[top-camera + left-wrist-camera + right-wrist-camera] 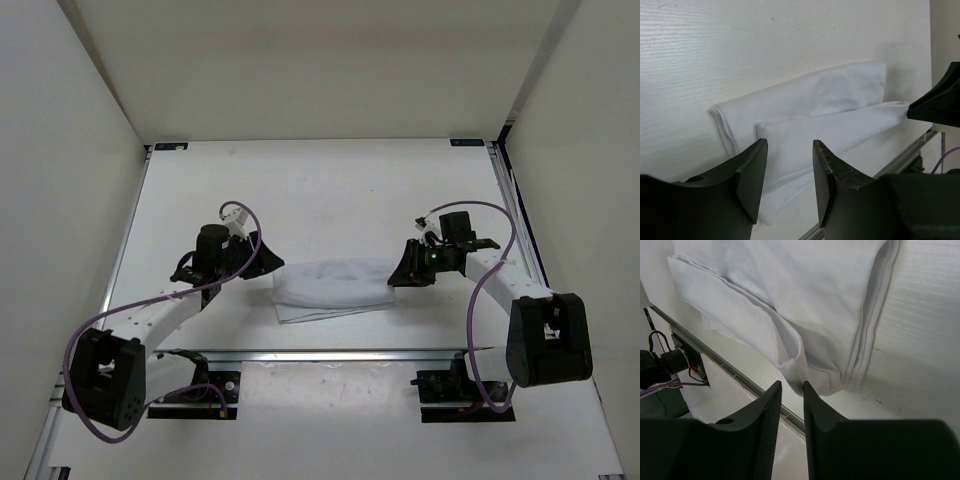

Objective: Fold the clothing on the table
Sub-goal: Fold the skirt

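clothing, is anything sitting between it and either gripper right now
Nothing visible stands in the way. The left gripper and the right gripper sit at opposite ends of the clothing, both open. Only bare table shows around it, and no other object lies there.

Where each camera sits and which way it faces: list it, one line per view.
Top external: above and behind the arms, looking down on the table, the clothing and both arms; left hand and right hand flank the clothing.
Left wrist: low on the left arm, facing along the clothing toward the right hand; own fingers show.
Right wrist: on the right arm, facing the clothing's corner and near rail; own fingers show.
Shared: all three see the clothing.
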Action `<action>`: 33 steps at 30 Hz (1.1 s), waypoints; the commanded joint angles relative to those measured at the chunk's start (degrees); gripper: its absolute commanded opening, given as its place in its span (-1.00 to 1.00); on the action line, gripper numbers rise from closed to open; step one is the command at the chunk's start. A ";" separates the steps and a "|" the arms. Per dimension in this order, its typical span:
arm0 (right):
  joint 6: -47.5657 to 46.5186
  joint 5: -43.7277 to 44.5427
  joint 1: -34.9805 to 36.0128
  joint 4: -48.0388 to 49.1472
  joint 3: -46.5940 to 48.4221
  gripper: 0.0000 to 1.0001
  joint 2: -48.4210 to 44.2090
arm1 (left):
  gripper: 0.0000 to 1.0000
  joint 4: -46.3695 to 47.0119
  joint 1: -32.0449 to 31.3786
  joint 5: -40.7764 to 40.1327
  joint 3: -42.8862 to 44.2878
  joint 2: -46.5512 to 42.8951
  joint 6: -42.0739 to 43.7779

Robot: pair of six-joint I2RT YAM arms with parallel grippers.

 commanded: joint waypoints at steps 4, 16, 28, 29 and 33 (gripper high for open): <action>0.65 -1.32 0.02 2.38 0.30 -0.42 -0.04 | 0.01 2.23 -1.36 -2.09 3.02 4.12 4.55; 1.09 -1.84 -1.03 2.38 -0.06 -0.43 -0.23 | -0.12 2.05 -2.68 -2.35 3.63 9.23 6.48; 2.41 -1.93 -0.16 2.82 0.91 -0.43 0.57 | -0.19 3.82 -4.08 0.45 3.11 12.65 4.81; 2.15 -1.50 -0.33 2.73 1.17 -0.43 0.83 | -0.20 3.90 -4.00 0.11 3.11 12.92 4.99; 2.15 -2.01 -0.51 2.99 0.74 -0.43 0.75 | -0.49 5.48 -4.17 0.72 2.93 13.53 3.67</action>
